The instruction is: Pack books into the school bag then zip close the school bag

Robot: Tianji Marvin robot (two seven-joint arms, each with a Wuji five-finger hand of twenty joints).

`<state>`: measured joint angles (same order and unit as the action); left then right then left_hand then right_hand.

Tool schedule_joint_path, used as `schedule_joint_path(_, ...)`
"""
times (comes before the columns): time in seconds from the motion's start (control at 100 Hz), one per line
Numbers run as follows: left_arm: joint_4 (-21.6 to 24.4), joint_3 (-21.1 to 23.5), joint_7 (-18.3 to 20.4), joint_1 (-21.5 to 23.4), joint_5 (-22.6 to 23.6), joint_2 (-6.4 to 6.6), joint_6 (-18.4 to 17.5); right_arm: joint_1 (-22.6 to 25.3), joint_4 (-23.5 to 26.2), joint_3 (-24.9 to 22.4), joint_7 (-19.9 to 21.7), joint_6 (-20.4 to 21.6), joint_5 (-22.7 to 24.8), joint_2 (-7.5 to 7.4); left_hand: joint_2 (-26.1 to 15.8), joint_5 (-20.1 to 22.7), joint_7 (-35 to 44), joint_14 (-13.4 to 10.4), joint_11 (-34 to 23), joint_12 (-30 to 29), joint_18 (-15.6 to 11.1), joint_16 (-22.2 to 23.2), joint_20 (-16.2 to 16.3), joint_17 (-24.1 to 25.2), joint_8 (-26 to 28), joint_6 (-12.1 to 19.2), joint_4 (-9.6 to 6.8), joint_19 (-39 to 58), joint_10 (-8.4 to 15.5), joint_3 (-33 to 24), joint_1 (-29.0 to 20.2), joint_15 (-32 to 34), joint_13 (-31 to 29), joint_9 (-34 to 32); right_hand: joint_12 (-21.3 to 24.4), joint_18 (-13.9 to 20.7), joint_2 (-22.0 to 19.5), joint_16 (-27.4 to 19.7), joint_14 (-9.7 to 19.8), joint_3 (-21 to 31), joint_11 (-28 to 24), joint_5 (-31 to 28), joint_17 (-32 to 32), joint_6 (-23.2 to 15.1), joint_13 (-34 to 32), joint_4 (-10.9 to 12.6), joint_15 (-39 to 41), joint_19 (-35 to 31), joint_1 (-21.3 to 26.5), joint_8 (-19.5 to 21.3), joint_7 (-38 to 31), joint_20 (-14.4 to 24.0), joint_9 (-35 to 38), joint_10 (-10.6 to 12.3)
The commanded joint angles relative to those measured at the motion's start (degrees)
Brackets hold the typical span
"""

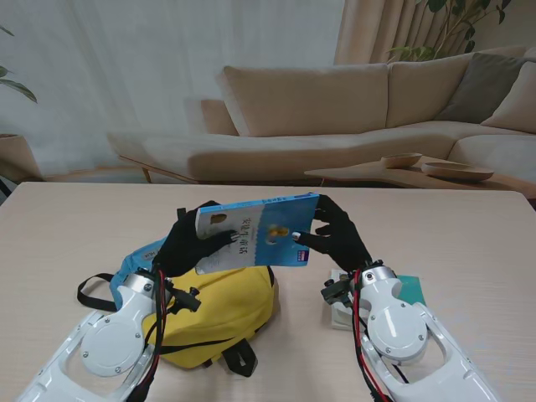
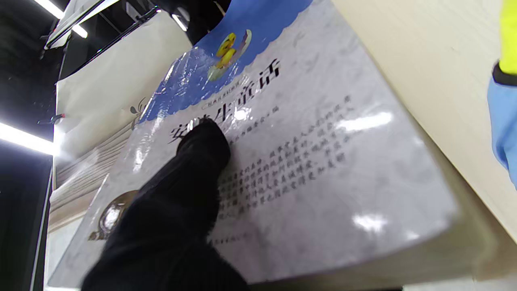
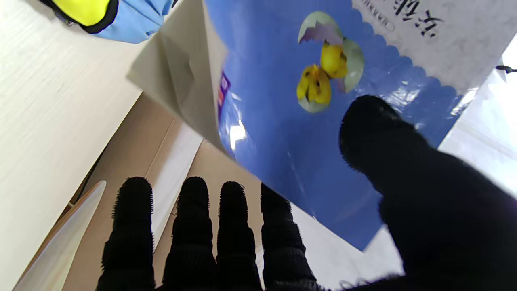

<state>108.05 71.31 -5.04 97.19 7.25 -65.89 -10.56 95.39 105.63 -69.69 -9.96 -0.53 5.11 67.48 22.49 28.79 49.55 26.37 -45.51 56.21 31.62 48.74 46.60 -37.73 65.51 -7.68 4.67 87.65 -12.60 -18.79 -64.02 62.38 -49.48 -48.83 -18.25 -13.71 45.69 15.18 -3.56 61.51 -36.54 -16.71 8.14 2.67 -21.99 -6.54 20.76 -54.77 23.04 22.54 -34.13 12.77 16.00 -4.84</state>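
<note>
I hold a thick book (image 1: 260,230) with a blue and white cover, tilted in the air above the yellow school bag (image 1: 222,310). My left hand (image 1: 188,243) is shut on its left end, with the thumb (image 2: 202,149) pressed on the white part of the cover (image 2: 323,141). My right hand (image 1: 339,234) is closing on its right end: the thumb (image 3: 375,129) lies on the blue cover (image 3: 274,121) and the fingers (image 3: 194,226) reach behind the book. The bag lies on the table between my arms. I cannot see its opening or zip.
A light blue part of the bag (image 1: 138,255) and a black strap (image 1: 92,289) stick out on the left. A teal book (image 1: 410,289) and a small white object (image 1: 339,311) lie by my right wrist. A sofa (image 1: 335,109) stands beyond the table's far edge.
</note>
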Motion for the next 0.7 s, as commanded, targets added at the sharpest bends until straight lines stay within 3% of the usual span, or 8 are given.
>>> schedule_joint_path(0.0,1.39,-0.17,2.04,0.03,-1.49,-0.38,0.38,0.57,0.03,0.63,0.5,0.21,-1.4,1.08,-14.06,7.33,18.63,-0.16,-10.46,3.89,0.88,0.82,1.64,-0.46,10.47,10.4,-2.81,3.56,4.21,-5.92,-9.93,3.56,-1.3,-2.04,-0.5,2.15,1.89,0.59,0.6,1.85,-1.12,0.34,1.58,0.31,0.53,-2.58,1.27,-1.85,-1.94,-0.96,-1.03,1.8,0.91,-0.64)
schedule_joint_path(0.18,1.81,-0.12,5.06,-0.15,-8.16,-0.26,1.7,0.65,0.02,1.09,0.85,2.97,-10.37,1.72,-14.07,7.34,18.6,-0.11,-10.38,3.97,0.87,0.8,1.76,-0.38,10.51,10.4,-2.84,3.47,4.04,-6.11,-9.95,3.43,-1.2,-1.89,-0.69,2.28,2.79,1.79,-0.88,4.41,-1.35,-7.58,6.99,-1.12,-6.44,-2.83,3.9,-5.61,1.59,-1.29,-3.71,4.02,9.64,-1.11)
schedule_joint_path(0.3,1.8,-0.07,7.26,-0.42,-10.92,-0.02,2.8,1.02,0.36,1.12,1.86,4.5,-15.1,1.81,-14.13,7.14,18.45,0.08,-10.17,3.92,0.86,0.76,1.84,-0.02,10.5,10.36,-2.84,3.24,4.04,-6.06,-9.95,3.13,-0.95,-1.74,-0.32,0.88,-1.38,2.95,-2.94,6.85,0.82,-23.07,14.54,-4.07,-19.35,-1.85,7.25,-9.02,7.59,-1.01,-6.34,5.7,26.23,-1.3)
schedule_joint_path(0.35,1.68,-0.2,7.43,-0.58,-11.47,-0.05,3.1,1.25,0.75,1.0,2.38,4.43,-17.12,1.83,-14.08,7.12,18.35,0.33,-9.93,3.81,0.86,0.73,1.9,0.18,10.48,10.24,-2.86,3.09,3.97,-6.11,-9.95,2.89,-0.8,-1.64,-0.1,-0.13,-0.52,3.23,-3.67,8.04,2.05,-27.42,17.64,-6.37,-24.68,-7.86,9.04,-10.59,12.64,-8.59,-13.1,5.85,33.35,-1.55)
schedule_joint_path(0.43,1.57,-0.26,7.74,-0.67,-11.79,-0.02,3.43,1.76,1.59,0.67,3.08,3.95,-20.11,1.87,-13.92,7.01,18.07,0.67,-9.47,3.68,0.95,0.57,1.95,0.78,10.37,10.27,-2.75,2.63,3.93,-6.12,-9.95,2.25,-0.53,-1.43,0.57,-2.98,-3.68,4.55,-5.22,5.52,3.59,-35.67,22.5,-8.42,-32.0,-8.19,14.04,-14.74,22.05,-12.65,-23.75,6.84,45.12,-2.56)
schedule_joint_path(0.47,1.61,-0.19,7.99,-0.61,-11.92,0.03,3.51,1.91,1.82,0.46,3.81,3.95,-21.49,1.8,-13.82,6.76,17.58,0.87,-8.93,3.49,0.95,0.44,1.97,1.24,10.13,10.25,-2.67,2.22,3.76,-6.19,-9.95,1.66,-0.23,-1.25,-0.55,-4.33,-5.23,5.91,-6.2,5.11,2.61,-39.21,24.32,-9.1,-34.49,-7.63,17.25,-17.55,23.66,-9.51,-25.31,7.74,48.3,-3.28)
schedule_joint_path(0.57,1.74,0.0,7.88,-0.31,-11.8,0.04,3.25,2.3,2.53,-0.11,5.05,3.05,-23.25,1.63,-12.43,5.92,15.35,2.27,-5.62,2.18,1.37,-0.81,1.68,3.16,7.82,9.65,-1.89,-0.11,3.17,-6.9,-9.94,-2.24,1.07,-0.78,-6.94,-7.57,-6.64,10.57,-8.62,6.24,-5.6,-43.25,25.95,-11.08,-36.17,-7.13,28.36,-25.1,24.65,7.91,-23.88,11.8,48.2,-5.03)
schedule_joint_path(0.69,2.09,0.46,7.9,0.29,-11.65,0.11,2.96,2.72,3.6,-0.78,5.41,1.28,-25.65,1.71,-7.29,2.67,11.01,3.35,6.08,0.08,1.54,-5.83,0.02,8.14,-2.27,8.23,0.02,-4.57,1.52,-7.81,-9.89,-12.3,3.93,-0.78,-13.77,-9.45,-8.69,14.28,-9.6,6.68,-15.75,-44.33,26.62,-11.22,-36.35,-6.46,41.45,-32.66,25.67,24.13,-22.46,17.87,45.77,-7.18)
